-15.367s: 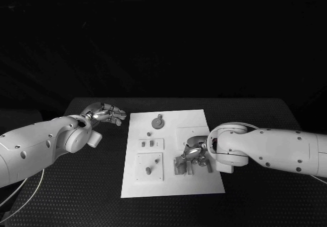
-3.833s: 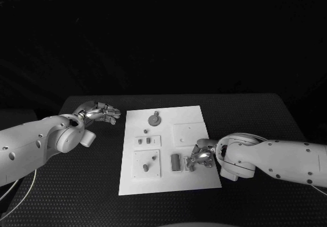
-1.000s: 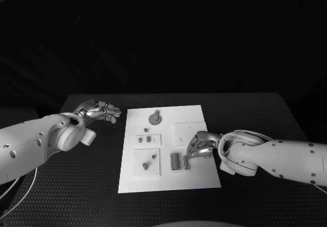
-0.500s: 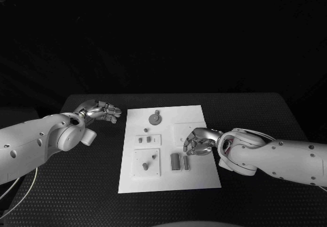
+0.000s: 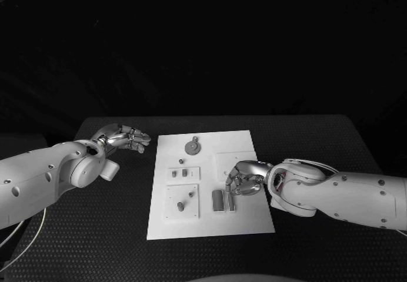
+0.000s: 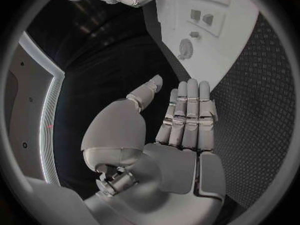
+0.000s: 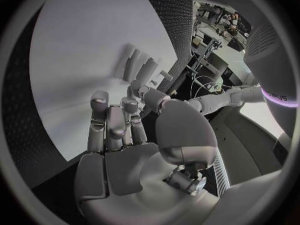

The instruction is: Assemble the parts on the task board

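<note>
The right hand [image 5: 243, 178] has come down a little toward the two upright bar parts [image 5: 223, 200] low in the middle of the task board [image 5: 242, 141]; it now hovers just above them, beside the square recess plate. Its fingers are loosely curled and apart, and nothing is in them as far as the head and right wrist views show. The left hand [image 5: 127, 138] waits over the table [image 5: 339, 141] at the board's upper left corner, fingers together and nearly straight in its wrist view, holding nothing.

Other parts sit on the board: a round disc [image 5: 195, 147] near the top, two small pegs [image 5: 180, 173] in a plate at left centre, and a lever piece [image 5: 182, 205] in the lower left plate.

The risk, in my judgement, is that a descending curled finger clips the bars standing just beside it and tips them, or nudges the unclamped board.
</note>
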Controlling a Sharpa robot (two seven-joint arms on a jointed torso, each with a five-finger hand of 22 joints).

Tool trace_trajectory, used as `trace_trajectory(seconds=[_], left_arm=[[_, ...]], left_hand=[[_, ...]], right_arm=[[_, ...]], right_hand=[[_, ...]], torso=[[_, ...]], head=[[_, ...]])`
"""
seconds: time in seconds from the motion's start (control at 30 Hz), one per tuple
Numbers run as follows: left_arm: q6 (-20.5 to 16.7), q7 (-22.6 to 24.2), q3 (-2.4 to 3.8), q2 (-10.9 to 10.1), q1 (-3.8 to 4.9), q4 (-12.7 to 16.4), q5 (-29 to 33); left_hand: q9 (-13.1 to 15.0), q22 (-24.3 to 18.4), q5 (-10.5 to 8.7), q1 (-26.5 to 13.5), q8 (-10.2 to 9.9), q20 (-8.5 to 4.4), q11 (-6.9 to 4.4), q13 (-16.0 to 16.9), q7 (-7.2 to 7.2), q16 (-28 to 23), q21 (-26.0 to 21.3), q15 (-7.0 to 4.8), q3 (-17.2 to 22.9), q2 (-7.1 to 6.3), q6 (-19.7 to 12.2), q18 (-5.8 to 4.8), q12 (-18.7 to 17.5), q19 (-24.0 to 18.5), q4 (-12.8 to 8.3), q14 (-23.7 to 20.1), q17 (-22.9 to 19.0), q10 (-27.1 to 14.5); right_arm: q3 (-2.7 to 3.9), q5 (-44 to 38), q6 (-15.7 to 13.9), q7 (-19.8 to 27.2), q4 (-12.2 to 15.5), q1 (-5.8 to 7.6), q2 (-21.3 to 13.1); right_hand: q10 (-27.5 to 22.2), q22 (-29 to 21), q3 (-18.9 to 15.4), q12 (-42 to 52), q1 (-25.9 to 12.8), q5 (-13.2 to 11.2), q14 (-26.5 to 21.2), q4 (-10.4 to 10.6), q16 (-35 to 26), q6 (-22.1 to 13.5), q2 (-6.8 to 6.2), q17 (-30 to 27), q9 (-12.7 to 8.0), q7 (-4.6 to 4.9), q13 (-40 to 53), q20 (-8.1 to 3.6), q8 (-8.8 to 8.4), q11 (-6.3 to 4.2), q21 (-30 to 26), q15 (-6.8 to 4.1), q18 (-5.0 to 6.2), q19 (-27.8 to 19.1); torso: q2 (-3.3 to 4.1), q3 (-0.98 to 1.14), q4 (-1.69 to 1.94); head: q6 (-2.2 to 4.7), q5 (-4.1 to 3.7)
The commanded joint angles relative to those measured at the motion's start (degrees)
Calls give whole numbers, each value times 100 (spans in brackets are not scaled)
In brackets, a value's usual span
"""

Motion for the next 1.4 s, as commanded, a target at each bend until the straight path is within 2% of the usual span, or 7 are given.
trace_trajectory(seconds=[0.03, 0.23, 0.6, 1.0, 1.4], left_arm=[[79, 42, 3, 7, 3, 3, 22], [82, 44, 3, 9, 3, 10, 22], [80, 44, 3, 3, 3, 8, 22], [87, 43, 3, 2, 2, 8, 22], [91, 42, 3, 1, 2, 4, 22]], left_hand=[[-6, 7, 26, -58, 15, -16, -20, -10, 20, -25, -35, 10, -19, 16, 23, 59, 11, 39, 7, 45, 10, -2], [-7, 9, 26, -59, 14, -16, -20, -10, 20, -27, -37, 10, -19, 17, 23, 59, 11, 39, 8, 45, 13, -2], [-8, 11, 26, -59, 13, -16, -19, -11, 21, -32, -40, 10, -18, 17, 21, 59, 10, 40, 7, 46, 17, -4], [-8, 14, 26, -59, 12, -16, -18, -12, 20, -36, -43, 11, -18, 18, 20, 59, 9, 41, 6, 47, 22, -5], [-9, 16, 26, -60, 12, -16, -18, -13, 20, -41, -47, 11, -18, 18, 19, 58, 8, 42, 6, 48, 28, -6]], right_arm=[[0, -149, 252, 62, -18, -6, 25], [-1, -255, 292, 42, -66, -14, 64], [-2, -421, 324, 22, -107, -25, 73], [-2, -614, 238, 29, -184, -67, 149], [-2, -970, 321, 20, -224, -117, 183]], right_hand=[[34, 102, -37, 29, -10, -14, 14, 0, -8, 11, 46, 10, -9, 51, -10, 20, 26, -32, 5, -23, 166, -39], [37, 99, -44, 27, -32, -12, 13, 3, -8, 47, 58, 8, -14, 40, -16, 24, 47, -42, 7, -31, 166, -40], [76, 96, -28, 40, 19, -8, 77, -20, 11, 246, 135, 99, 7, -37, -30, 10, 177, -114, 22, -86, 166, -34], [91, 97, -21, 48, 50, -9, 99, -24, 19, 267, 157, 130, 9, -48, -30, 3, 195, -125, 29, -98, 166, -31], [113, 98, -16, 60, 95, -8, 126, -28, 29, 300, 148, 162, 11, -64, -29, -8, 220, -141, 40, -109, 166, -25]], torso=[[0, -1, 4], [1, -3, 0], [1, 0, 1], [-1, 1, 2], [0, 0, -1]], head=[[-3, -2], [-13, -4], [-36, -8], [-44, -3], [-57, -2]])
